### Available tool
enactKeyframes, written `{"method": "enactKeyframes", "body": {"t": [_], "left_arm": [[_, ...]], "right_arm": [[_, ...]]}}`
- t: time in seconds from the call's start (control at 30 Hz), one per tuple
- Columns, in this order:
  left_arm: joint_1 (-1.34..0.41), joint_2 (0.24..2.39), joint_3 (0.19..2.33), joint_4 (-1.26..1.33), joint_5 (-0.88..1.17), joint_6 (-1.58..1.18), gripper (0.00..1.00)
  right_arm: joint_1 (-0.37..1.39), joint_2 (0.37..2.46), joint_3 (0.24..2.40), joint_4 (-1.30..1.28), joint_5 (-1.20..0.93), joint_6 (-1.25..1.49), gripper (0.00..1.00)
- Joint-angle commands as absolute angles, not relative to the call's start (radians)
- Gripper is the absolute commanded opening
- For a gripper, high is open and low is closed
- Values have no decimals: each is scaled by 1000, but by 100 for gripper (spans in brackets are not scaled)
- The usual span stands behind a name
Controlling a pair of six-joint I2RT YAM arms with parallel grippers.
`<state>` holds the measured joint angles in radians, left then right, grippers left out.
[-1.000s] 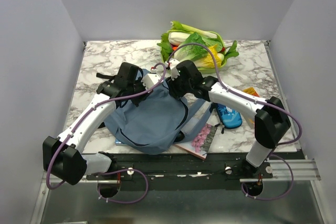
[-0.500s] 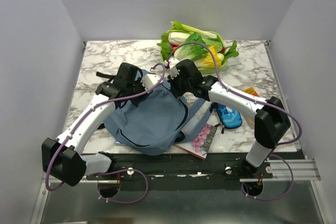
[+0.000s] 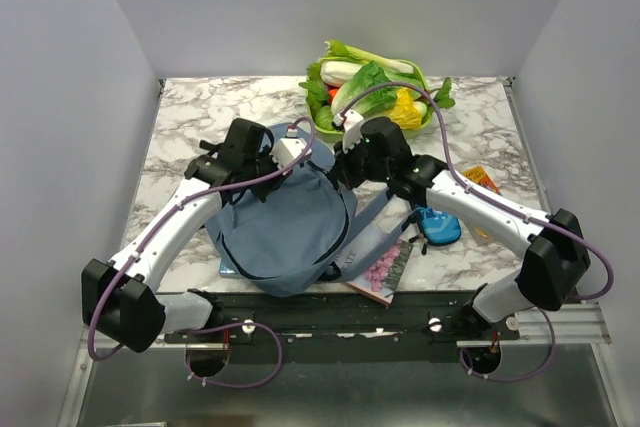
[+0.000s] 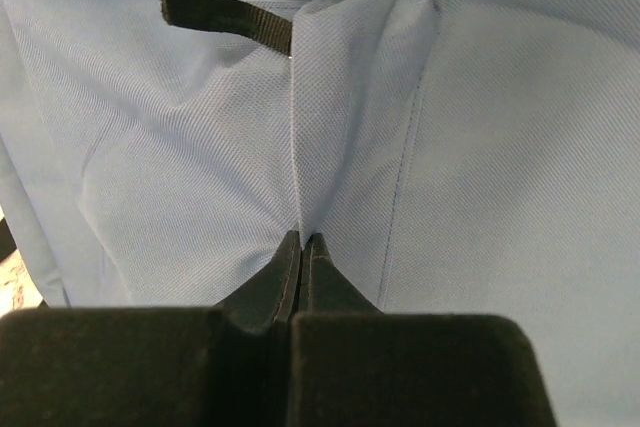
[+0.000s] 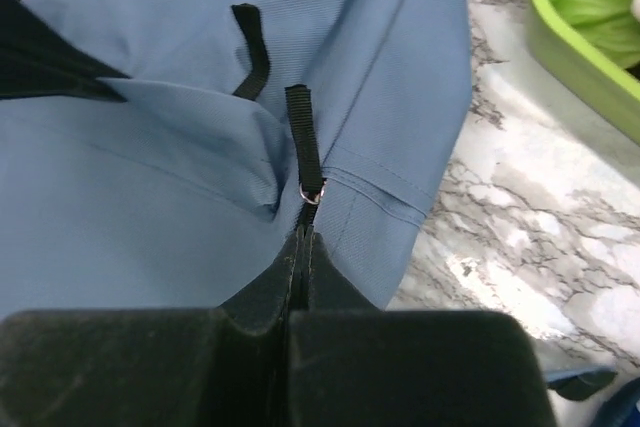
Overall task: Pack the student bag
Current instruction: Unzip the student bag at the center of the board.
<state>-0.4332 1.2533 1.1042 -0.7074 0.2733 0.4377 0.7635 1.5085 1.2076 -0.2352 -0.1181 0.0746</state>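
Bag (image 3: pixel 290 227) lay slumped on the worktop (image 3: pixel 200 112) between my two arms, near the front edge. Its cloth looked soft and limp. I judged it light and floppy, likely to sag wherever it was not held, so folds, seams and the zip tab seemed the best places to take it. My left fingers (image 4: pixel 283 269) were pressed together on a raised fold of its cloth. My right fingers (image 5: pixel 288 269) were pinched shut on the cloth just below the black zip tab (image 5: pixel 305 137) and its metal ring. I could not tell whether the bag held anything. A book (image 3: pixel 385 267) and a pencil case (image 3: pixel 437 223) lay outside it, to its right. Behind it, a green bowl (image 3: pixel 322 119) held leafy vegetables (image 3: pixel 365 87).
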Motion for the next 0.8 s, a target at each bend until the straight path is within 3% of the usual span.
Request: {"method": "enactKeyframes", "body": {"t": [0.0,0.27,0.4,0.57,0.77], "left_arm": [[-428,1269,1115,-658,241,420,0],[-428,1296,1135,-586,100,390,0],[-428,1313,1175,-612,133,382,0],[-430,1305,1161,-634,222,356,0],[-434,1295,1123,-618,224,350,0]], "right_arm": [[764,1462,1149,-180,-296,124,1],[764,1361,921,-9,-387,265,1],[765,1312,839,54,-380,313,4],[764,1305,839,69,-373,319,27],[764,1330,877,83,-408,347,39]]}}
